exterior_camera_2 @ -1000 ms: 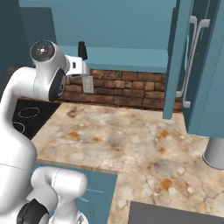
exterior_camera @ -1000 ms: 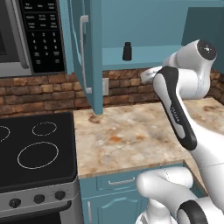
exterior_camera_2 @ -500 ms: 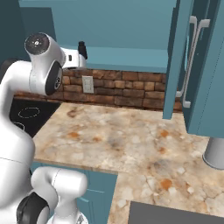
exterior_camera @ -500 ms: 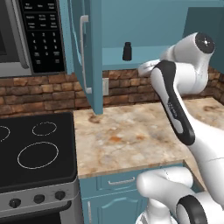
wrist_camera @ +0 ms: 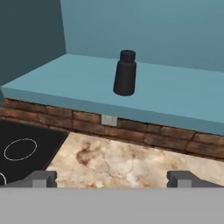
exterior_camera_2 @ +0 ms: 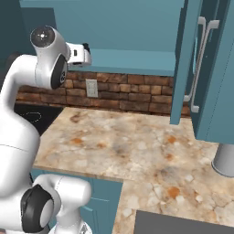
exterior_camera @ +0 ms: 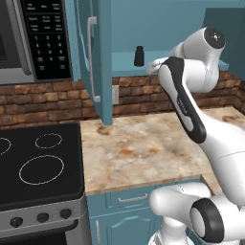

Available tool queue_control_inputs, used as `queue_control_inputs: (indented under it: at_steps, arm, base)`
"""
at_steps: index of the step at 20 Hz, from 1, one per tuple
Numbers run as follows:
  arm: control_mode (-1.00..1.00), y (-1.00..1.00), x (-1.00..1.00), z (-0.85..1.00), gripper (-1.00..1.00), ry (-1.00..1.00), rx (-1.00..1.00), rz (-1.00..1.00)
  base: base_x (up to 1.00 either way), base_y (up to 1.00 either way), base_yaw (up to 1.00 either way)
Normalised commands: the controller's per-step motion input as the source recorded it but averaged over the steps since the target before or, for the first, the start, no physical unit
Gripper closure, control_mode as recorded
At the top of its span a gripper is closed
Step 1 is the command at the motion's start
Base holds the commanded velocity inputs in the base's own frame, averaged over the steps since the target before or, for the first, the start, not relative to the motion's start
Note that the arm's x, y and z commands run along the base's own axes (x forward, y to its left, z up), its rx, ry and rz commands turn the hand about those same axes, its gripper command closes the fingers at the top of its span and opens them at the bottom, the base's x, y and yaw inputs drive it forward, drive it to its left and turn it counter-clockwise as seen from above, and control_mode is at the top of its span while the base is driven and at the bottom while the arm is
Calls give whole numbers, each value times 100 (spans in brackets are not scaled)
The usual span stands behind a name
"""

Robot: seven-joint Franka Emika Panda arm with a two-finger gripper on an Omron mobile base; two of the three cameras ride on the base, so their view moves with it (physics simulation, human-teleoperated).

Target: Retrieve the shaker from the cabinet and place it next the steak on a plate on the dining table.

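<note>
shaker [wrist_camera: 125,72] stands upright on the cabinet [wrist_camera: 175,98] shelf, a bit back from the front lip, nothing next to it. Same bottle visible in left base view [exterior_camera: 139,56], on the shelf just right of the open door [exterior_camera: 93,57] with the long silver handle.

gripper [wrist_camera: 112,178] is level with the shelf edge, out in front of it and apart from the shaker. Both fingertips [wrist_camera: 40,178] sit at the bottom of the hand view, spread to full width, nothing between them. Jaws wide open and empty. In right base view the hand [exterior_camera_2: 80,54] sits at shelf height, pointing into the cabinet.

Below: brick backsplash [wrist_camera: 131,127] with an outlet, marbled counter [exterior_camera: 139,148], black cooktop [exterior_camera: 38,167] on the left, microwave [exterior_camera: 28,38] above it.

Step, as I read it: approach for the pick, grasp not yet made. Plate, steak and dining table aren't in frame, so the place step is far off.

Next move calls for: advance straight in over the shelf lip, keep the shaker centred between the fingers, stop with pads around the body below the narrower cap, then close. Shaker sits slightly right of centre in the hand view, so a small lateral correction first. Risk: small, light bottle, so a finger clipping it on entry likely tips it or pushes it deeper.
</note>
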Motion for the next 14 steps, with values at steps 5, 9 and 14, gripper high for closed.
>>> queue_control_inputs:
  at_steps: [5, 9, 14]
  arm:
    - [-100, 2, 36, 0, -100, -5, 0, 0]
    - [-100, 8, 47, 0, -100, -6, 0, 0]
    - [-100, 4, 42, 0, -100, -5, 0, 0]
  base:
    - [0, 0, 0]
    - [0, 0, 0]
    - [0, 0, 0]
